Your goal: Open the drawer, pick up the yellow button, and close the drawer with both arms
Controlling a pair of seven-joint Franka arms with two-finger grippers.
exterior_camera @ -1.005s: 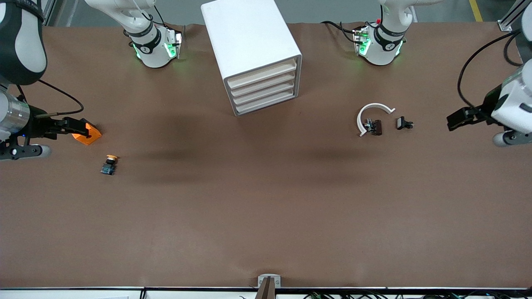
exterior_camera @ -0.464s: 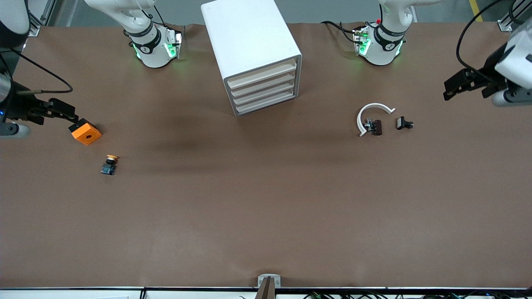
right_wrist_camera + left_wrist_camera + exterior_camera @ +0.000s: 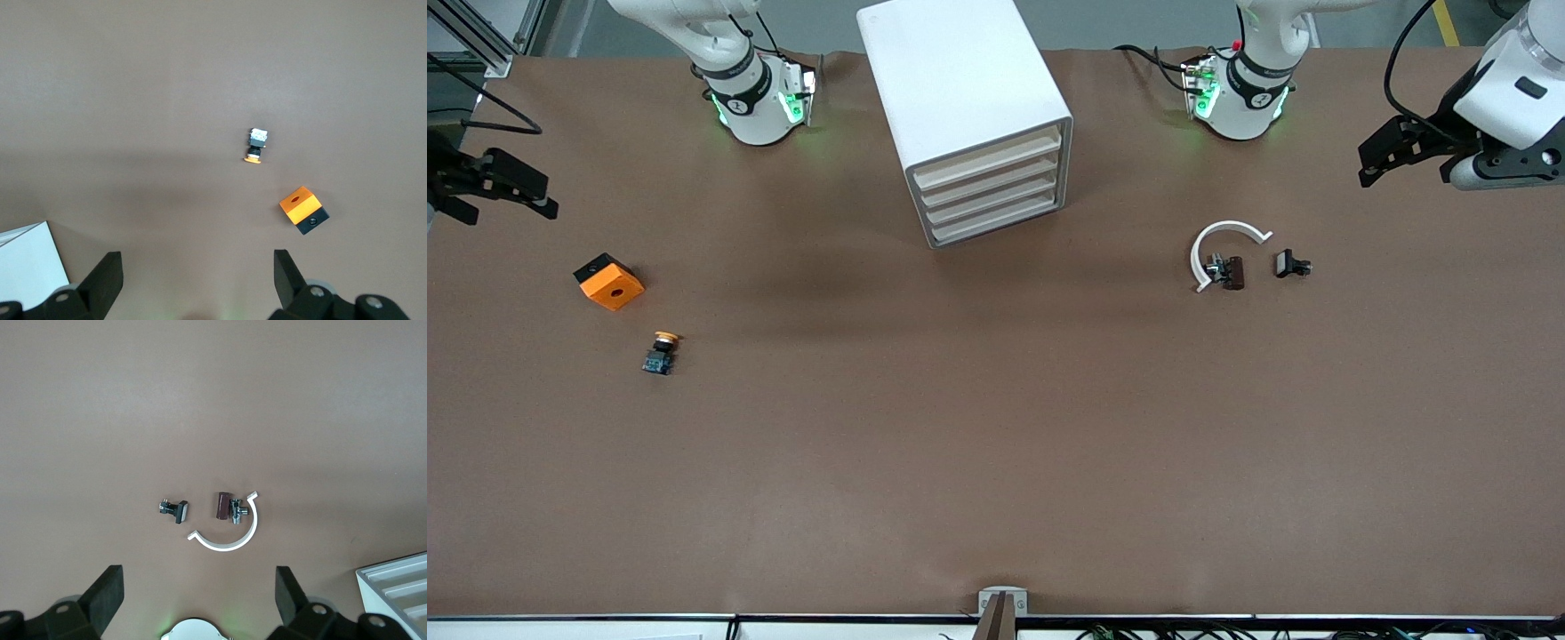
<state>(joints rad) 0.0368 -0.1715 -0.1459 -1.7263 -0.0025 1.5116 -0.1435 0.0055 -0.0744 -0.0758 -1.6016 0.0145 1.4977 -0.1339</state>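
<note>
Button [image 3: 662, 352] lies loose on the tabletop [image 3: 996, 444] toward the right arm's end, its orange cap pointing wide of the orange block [image 3: 609, 283], which sits just farther from the front camera. My right gripper [image 3: 505, 188], fingers wide and empty, is the nearer one; the left gripper [image 3: 1392, 153], equally open and empty, is over the other end. Farthest, the top drawer [image 3: 989, 159] looks shut, though I can't be sure.

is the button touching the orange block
Apart. The front view shows bare table between the button and the orange block; the right wrist view shows the same gap.
</note>
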